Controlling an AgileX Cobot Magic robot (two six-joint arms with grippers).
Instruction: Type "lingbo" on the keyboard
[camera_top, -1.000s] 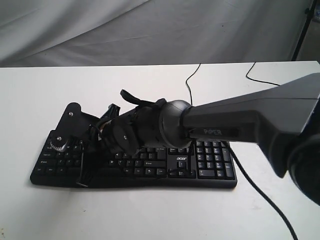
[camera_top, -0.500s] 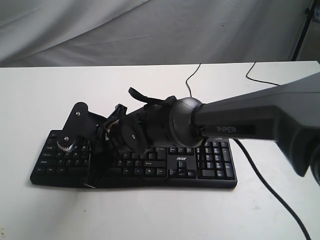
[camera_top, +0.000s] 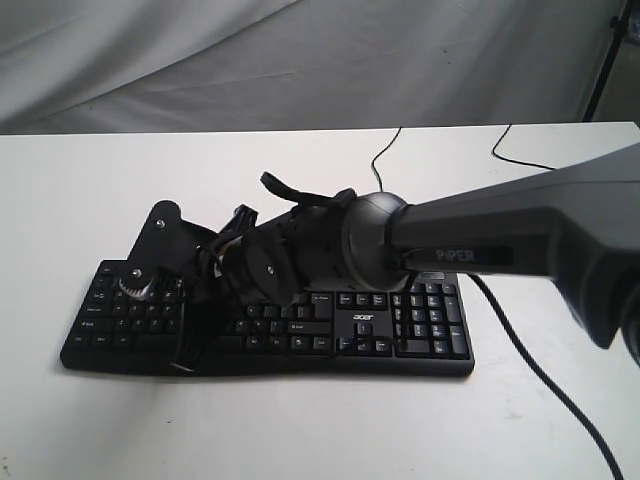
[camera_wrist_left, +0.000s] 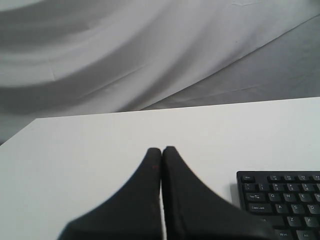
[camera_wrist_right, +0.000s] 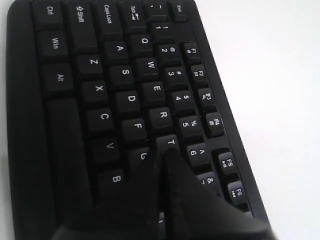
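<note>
The black keyboard (camera_top: 430, 330) lies on the white table (camera_top: 300, 430), with its acer logo right of the middle. My right arm reaches across it from the right. The right gripper (camera_top: 184, 358) is shut and empty, pointing down over the keyboard's left half. In the right wrist view the keyboard (camera_wrist_right: 100, 90) fills most of the frame and the right gripper (camera_wrist_right: 167, 150) has its tip between the T and G keys; I cannot tell whether it touches them. The left gripper (camera_wrist_left: 161, 149) is shut and empty over bare table, beside the keyboard's corner (camera_wrist_left: 280, 200). The exterior view does not show it.
The thin keyboard cable (camera_top: 380, 160) runs back over the table. A second cable (camera_top: 520, 158) lies at the back right, and another (camera_top: 540, 390) trails off the front right. Grey cloth (camera_top: 300, 60) hangs behind the table. A dark stand leg (camera_top: 605, 60) is at the top right.
The right arm and its shut gripper have shifted to the right along the keyboard, most of it in the first half second. The keyboard has not moved.
</note>
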